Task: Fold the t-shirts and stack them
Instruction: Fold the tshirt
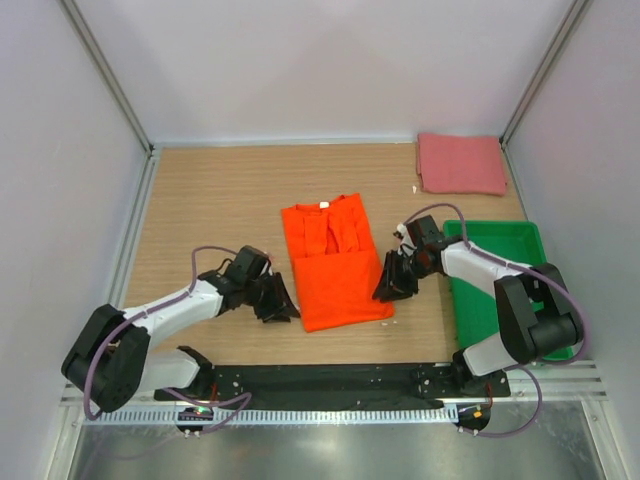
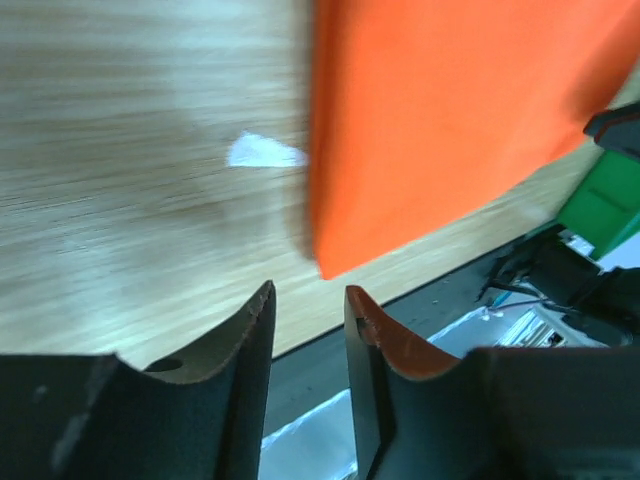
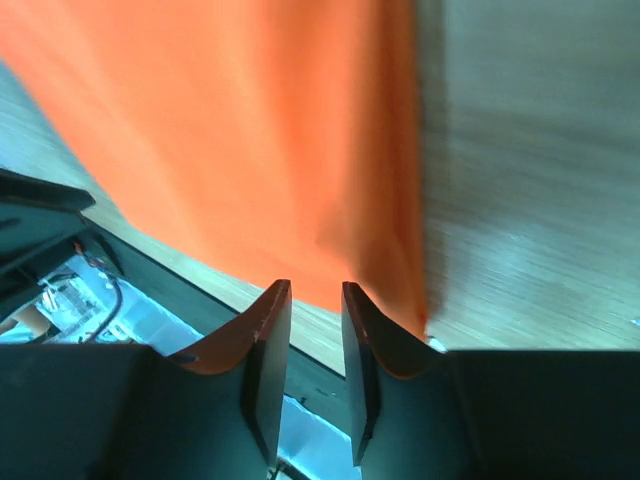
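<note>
The bright orange t-shirt (image 1: 335, 265) lies flat mid-table, its sleeves folded inward and the collar at the far end. A dull pink-red t-shirt (image 1: 460, 163) rests folded in the back right corner. My left gripper (image 1: 275, 300) sits low by the orange shirt's near left corner. In the left wrist view the gripper (image 2: 308, 290) is open by a narrow gap, holding nothing, with the orange cloth (image 2: 450, 110) just beyond it. At the shirt's right edge, my right gripper (image 1: 388, 282) is likewise narrowly open and empty (image 3: 315, 285), the orange cloth (image 3: 260, 130) right ahead.
A green plastic tray (image 1: 500, 290) stands at the right, under the right arm's elbow. A small white scrap (image 2: 262, 152) lies on the wood beside the orange shirt's left edge. The black base rail (image 1: 330, 380) runs along the near table edge.
</note>
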### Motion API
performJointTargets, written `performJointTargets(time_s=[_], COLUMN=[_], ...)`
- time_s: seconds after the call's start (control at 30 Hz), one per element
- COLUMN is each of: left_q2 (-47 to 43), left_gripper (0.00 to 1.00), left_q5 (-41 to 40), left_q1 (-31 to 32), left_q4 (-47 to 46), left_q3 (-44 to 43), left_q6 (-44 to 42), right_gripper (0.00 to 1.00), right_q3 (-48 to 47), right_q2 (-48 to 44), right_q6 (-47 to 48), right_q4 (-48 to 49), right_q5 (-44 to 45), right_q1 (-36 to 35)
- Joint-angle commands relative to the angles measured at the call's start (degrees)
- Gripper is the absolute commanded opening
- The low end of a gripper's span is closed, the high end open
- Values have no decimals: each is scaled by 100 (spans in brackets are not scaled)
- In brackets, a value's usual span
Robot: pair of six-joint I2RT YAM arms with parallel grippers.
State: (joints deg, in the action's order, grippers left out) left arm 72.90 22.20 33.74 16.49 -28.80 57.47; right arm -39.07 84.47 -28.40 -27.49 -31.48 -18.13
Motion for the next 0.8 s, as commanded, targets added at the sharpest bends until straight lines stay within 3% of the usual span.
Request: performJointTargets(time_s=[0.0,0.1,0.2,0.33,0.47,0.77], left_q2=[-347,133,1046,1996,2579,2826], left_gripper=[36,37,28,22,18,16], left_q5=[-391,-471,-163,-137,-5,241], left_q1=[19,-7,-34,-165,-498,-877], left_q4=[451,250,-58,-189,-585,-586], left_q3=[-635,-1197,-1821,-2542,-2736,-2473], left_q6=[-279,-473,-702,-1053,-1036,-1159], right_gripper=[34,35,33,22,15,14], right_q3=[-898,-1495,-1936,-2289,-2579,-2430], right_q2=[-36,604,1211,1879,2398,2804], right_q6=[168,212,204,186,247,142], right_q4=[-82,-81,32,252,288,341], right_q5=[160,11,-156,-498,-700,-508], right_q1=[55,187,354,644,785,925])
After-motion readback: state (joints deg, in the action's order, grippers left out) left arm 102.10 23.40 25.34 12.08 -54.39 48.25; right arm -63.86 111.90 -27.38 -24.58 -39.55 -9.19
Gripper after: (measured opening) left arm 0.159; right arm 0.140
